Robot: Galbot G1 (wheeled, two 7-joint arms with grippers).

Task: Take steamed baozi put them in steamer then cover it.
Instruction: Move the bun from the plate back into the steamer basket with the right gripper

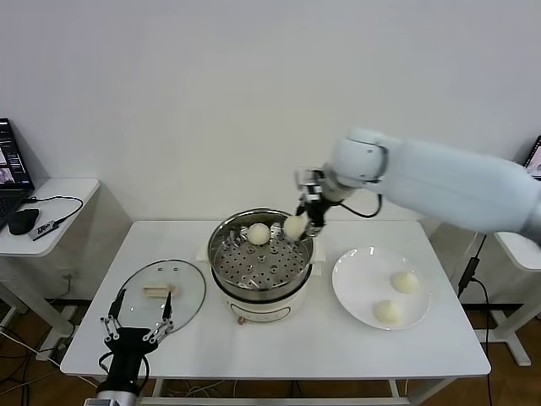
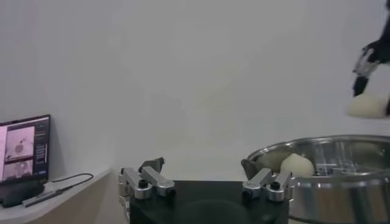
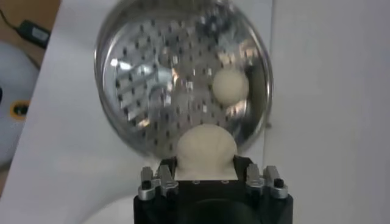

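My right gripper (image 1: 302,222) is shut on a cream-white baozi (image 1: 294,226) and holds it above the far right rim of the steamer (image 1: 262,292). In the right wrist view the held baozi (image 3: 206,151) hangs over the perforated steel tray (image 3: 152,79). A second baozi (image 1: 258,233) lies on the tray; it also shows in the right wrist view (image 3: 230,84). Two more baozi (image 1: 406,282) (image 1: 388,312) lie on the white plate (image 1: 351,283). The glass cover (image 1: 194,296) lies flat left of the steamer. My left gripper (image 1: 140,317) is open, parked at the table's front left.
A side table at the far left carries a laptop (image 1: 12,165), a mouse (image 1: 23,222) and a cable. The main white table (image 1: 279,351) ends at its front edge just past my left gripper. The wall stands close behind the steamer.
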